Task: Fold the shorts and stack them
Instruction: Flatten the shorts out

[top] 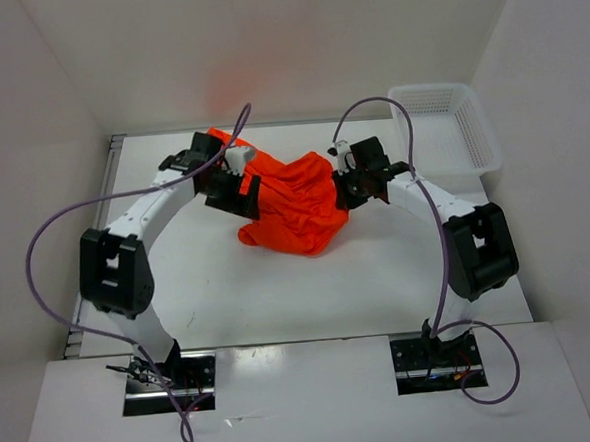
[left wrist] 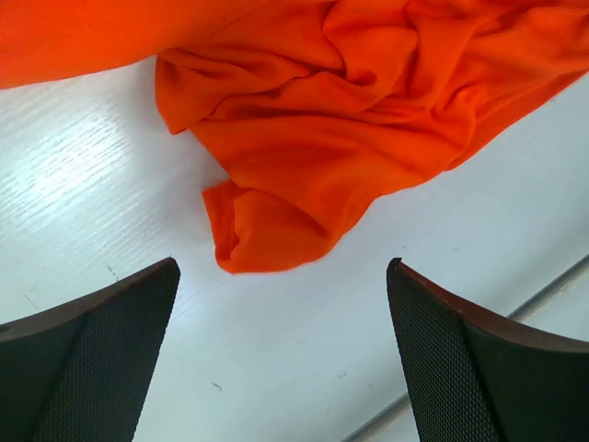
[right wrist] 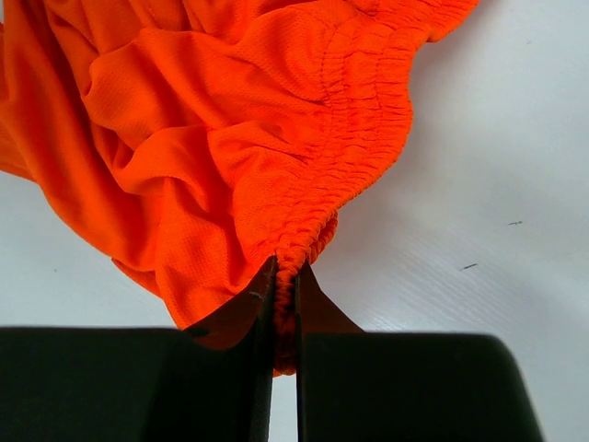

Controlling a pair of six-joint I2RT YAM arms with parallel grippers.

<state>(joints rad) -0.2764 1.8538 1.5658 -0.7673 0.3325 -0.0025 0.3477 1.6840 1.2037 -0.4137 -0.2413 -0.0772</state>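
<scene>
Lying in a rumpled heap at the centre of the overhead view, the shorts (top: 294,206) are resting on the white surface (top: 279,292) between the two arms, nowhere near flat. The right pincer (right wrist: 285,267) is pinching the gathered elastic waistband (right wrist: 368,138) at the bottom centre of its own view, its jaws pressed almost together with a ridge of orange cloth caught between them. The left pincer (left wrist: 282,269) is hovering with its jaws spread wide and gripping nothing. A loose, curled corner of the fabric is sitting just ahead of the gap, in the middle of that view. A white basket (top: 445,90) is standing at the upper right, well apart from the cloth.

To my eye the work is sitting at the opening step: getting the garment spread out before any fold can be made. No crease is showing, and nothing is stacked. The next move, I judge, is calling for the left pincer to come down on an edge of the shorts, ideally the waistband on the side away from the right grip, and close on it. Then both arms could be drawing the cloth taut and laying it flat. Catching only that loose corner risks dragging the heap rather than opening it.
</scene>
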